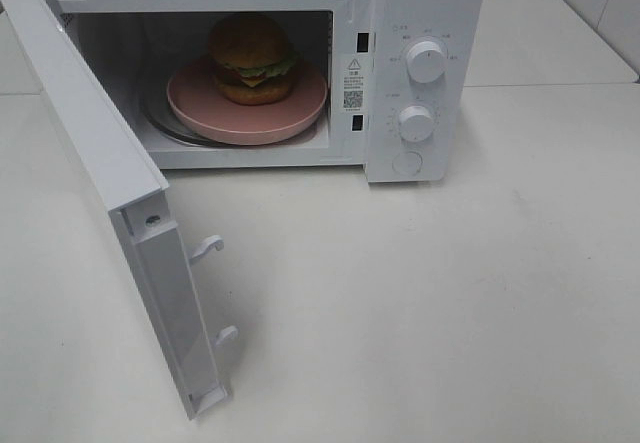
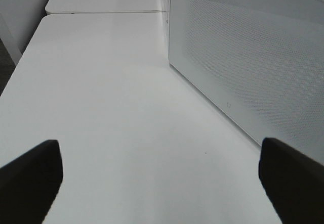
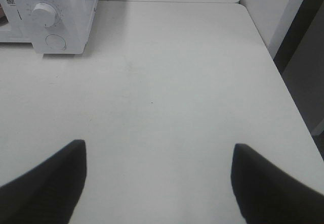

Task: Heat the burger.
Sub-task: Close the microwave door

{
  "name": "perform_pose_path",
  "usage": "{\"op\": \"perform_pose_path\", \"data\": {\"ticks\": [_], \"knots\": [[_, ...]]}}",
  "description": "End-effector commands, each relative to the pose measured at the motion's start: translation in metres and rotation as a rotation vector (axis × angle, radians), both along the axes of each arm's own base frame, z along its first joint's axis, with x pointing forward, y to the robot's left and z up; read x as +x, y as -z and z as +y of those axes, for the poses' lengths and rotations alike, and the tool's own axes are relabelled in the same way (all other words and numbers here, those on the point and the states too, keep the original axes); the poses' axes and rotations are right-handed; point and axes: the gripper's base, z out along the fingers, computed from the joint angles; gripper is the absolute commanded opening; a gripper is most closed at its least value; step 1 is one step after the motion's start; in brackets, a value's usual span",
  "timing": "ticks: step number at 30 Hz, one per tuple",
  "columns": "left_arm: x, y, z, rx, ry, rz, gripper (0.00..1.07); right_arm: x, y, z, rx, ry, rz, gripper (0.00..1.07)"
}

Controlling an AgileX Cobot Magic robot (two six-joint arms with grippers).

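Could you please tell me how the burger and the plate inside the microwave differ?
The burger is brown with green and yellow layers; the plate is plain pink. The burger stands taller and narrower; the plate lies flat and wider. Both are round and sit inside the open microwave.

The microwave (image 1: pixel 425 23) bears a warning-triangle sticker (image 1: pixel 352 83) with QR code; dial (image 1: pixel 427 62) markings illegible.
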Motion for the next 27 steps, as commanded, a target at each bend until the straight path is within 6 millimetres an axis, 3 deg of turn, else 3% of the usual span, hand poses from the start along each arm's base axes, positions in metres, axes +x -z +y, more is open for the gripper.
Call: {"op": "perform_pose_path", "data": {"ticks": [1, 14, 23, 27], "knots": [[-0.002, 0.001, -0.001, -0.012, -0.002, -0.020, 0.98, -0.004, 0.001, 0.000, 0.001, 0.005, -0.027, 0.76], [-0.002, 0.000, -0.002, -0.022, 0.005, -0.024, 0.98, -0.004, 0.001, 0.000, 0.001, 0.005, -0.027, 0.76], [-0.001, -0.020, -0.001, -0.026, -0.003, -0.191, 0.98, -0.004, 0.001, 0.000, 0.001, 0.005, -0.027, 0.76], [0.009, -0.026, 0.000, -0.024, -0.011, -0.214, 0.87, -0.004, 0.001, 0.000, 0.001, 0.005, -0.027, 0.76]]}}
